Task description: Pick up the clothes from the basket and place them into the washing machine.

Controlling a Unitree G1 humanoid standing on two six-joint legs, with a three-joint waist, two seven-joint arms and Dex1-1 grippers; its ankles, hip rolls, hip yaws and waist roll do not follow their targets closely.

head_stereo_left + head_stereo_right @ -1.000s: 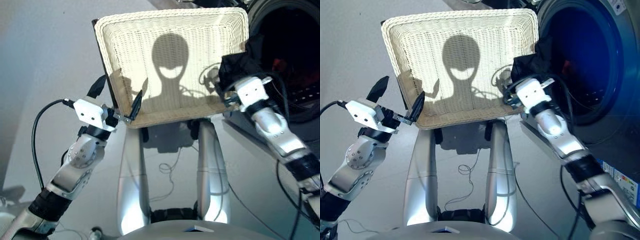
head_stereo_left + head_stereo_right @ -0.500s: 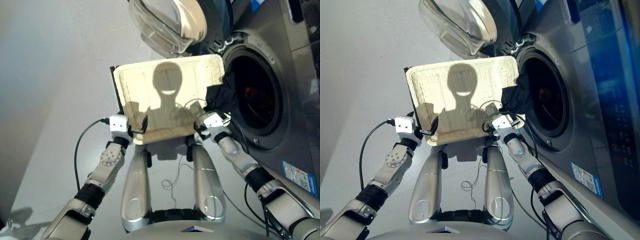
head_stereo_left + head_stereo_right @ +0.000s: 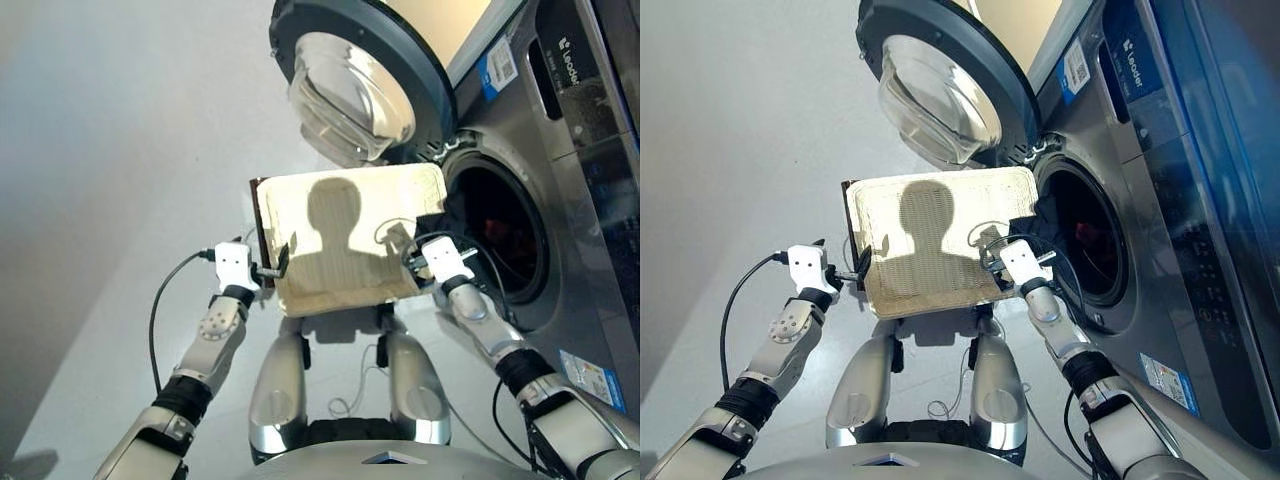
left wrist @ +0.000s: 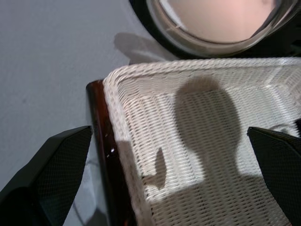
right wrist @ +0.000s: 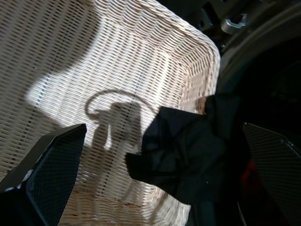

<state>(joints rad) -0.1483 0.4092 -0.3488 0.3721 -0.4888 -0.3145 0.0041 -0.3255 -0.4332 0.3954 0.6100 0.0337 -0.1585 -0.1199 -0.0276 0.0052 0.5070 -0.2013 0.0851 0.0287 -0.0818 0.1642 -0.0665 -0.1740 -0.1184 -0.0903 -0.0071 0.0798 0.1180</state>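
Note:
The cream wicker basket (image 3: 340, 240) sits in front of me, its right rim beside the porthole of the grey washing machine (image 3: 560, 190). A black garment (image 5: 188, 150) hangs over that right rim toward the dark drum (image 3: 1085, 245). Inside the drum shows a coral red garment (image 3: 1087, 232). My right gripper (image 3: 412, 250) is open at the basket's right side, and the black garment lies ahead between its spread fingers without touching them. At the basket's left rim my left gripper (image 3: 272, 265) is open and holds nothing. No navy garment shows.
The round glass door (image 3: 350, 85) stands swung open above and behind the basket. A dark brown board (image 4: 101, 150) runs under the basket's left edge. A black cable (image 3: 165, 300) loops from my left wrist. Grey floor (image 3: 110, 200) lies to the left.
The camera has tilted up and pulled back, bringing the door and more of the machine into view. Both grippers stay at the basket's sides, and the black garment still hangs at its right rim.

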